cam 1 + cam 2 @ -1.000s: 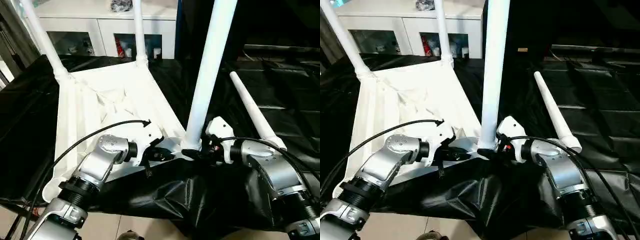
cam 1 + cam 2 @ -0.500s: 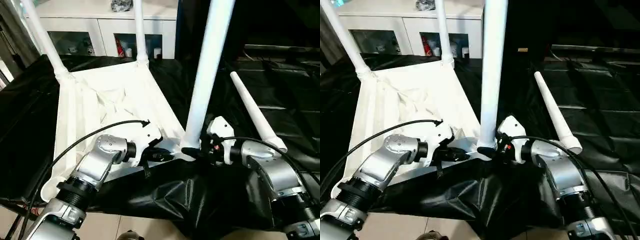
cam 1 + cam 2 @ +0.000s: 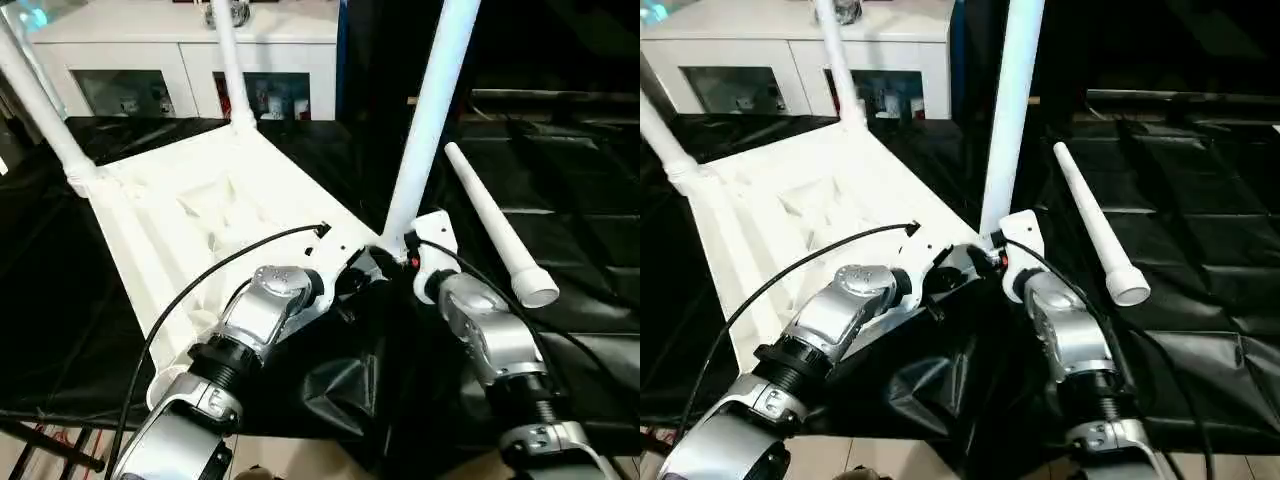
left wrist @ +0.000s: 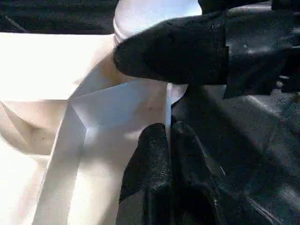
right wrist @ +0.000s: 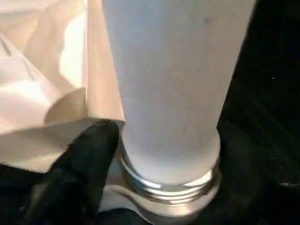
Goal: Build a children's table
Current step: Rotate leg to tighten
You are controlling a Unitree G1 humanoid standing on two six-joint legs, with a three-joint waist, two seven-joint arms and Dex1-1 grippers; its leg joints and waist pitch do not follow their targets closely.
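Note:
The white tabletop (image 3: 190, 215) lies upside down on the black cloth. Two legs (image 3: 40, 115) (image 3: 228, 60) stand in its far corners. A third leg (image 3: 430, 110) stands in the near right corner socket. My right gripper (image 3: 388, 248) has a finger on each side of that leg's base; the wrist view shows one fingertip (image 5: 89, 154) against the threaded collar below the leg (image 5: 173, 79). My left gripper (image 3: 350, 283) is beside that corner, shut on the tabletop's thin rim (image 4: 167, 101). A loose leg (image 3: 490, 225) lies on the cloth to the right.
The black-draped work table (image 3: 570, 170) stretches right and back, its cloth bunched over the front edge (image 3: 340, 390) under my forearms. Behind it stands a white cabinet (image 3: 150, 60) with glass doors. A black cable (image 3: 230, 265) arcs over my left wrist.
The tabletop has turned on the cloth, its far corners swinging left. Both grippers stay at the near right corner, the left on the rim and the right at the leg's base.

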